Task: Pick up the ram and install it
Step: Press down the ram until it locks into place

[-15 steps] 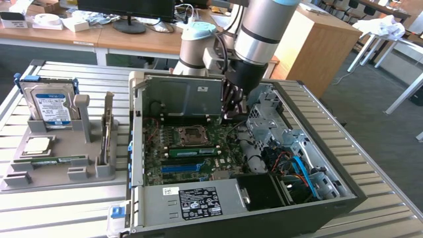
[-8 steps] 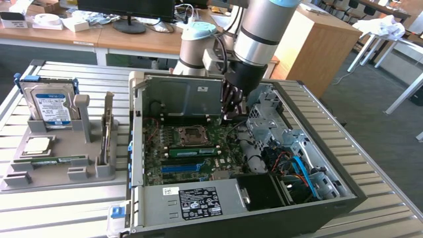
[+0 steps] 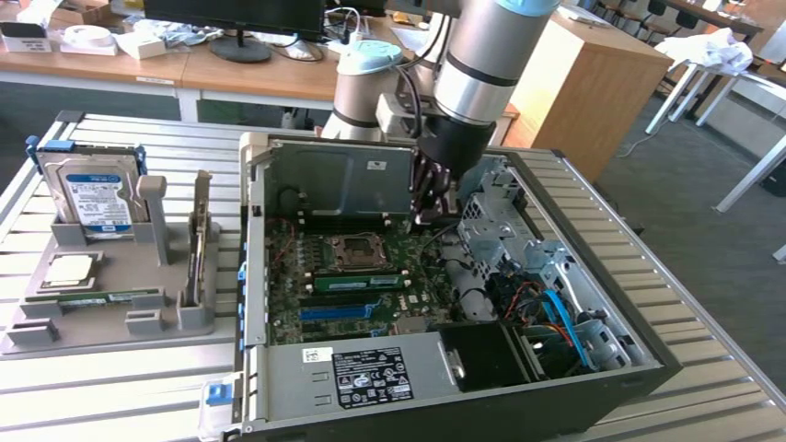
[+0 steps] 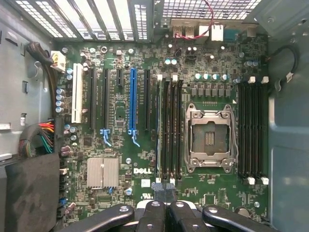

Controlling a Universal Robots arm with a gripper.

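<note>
Sitting upright in green computer board (image 4: 203,186) beside silver chip socket (image 3: 356,249): long thin green ram stick (image 3: 356,281), edge up so it fits. Jaws squeezed shut, holding nothing, over stick's end, likely so tips can press.

The ram (image 3: 356,281) is a long, thin green board standing on edge in a slot of the motherboard (image 4: 120,193), level along its length. It sits in the bank beside the processor socket (image 4: 210,140), in the slot farthest from that socket, and appears edge-on in the wrist view
</note>
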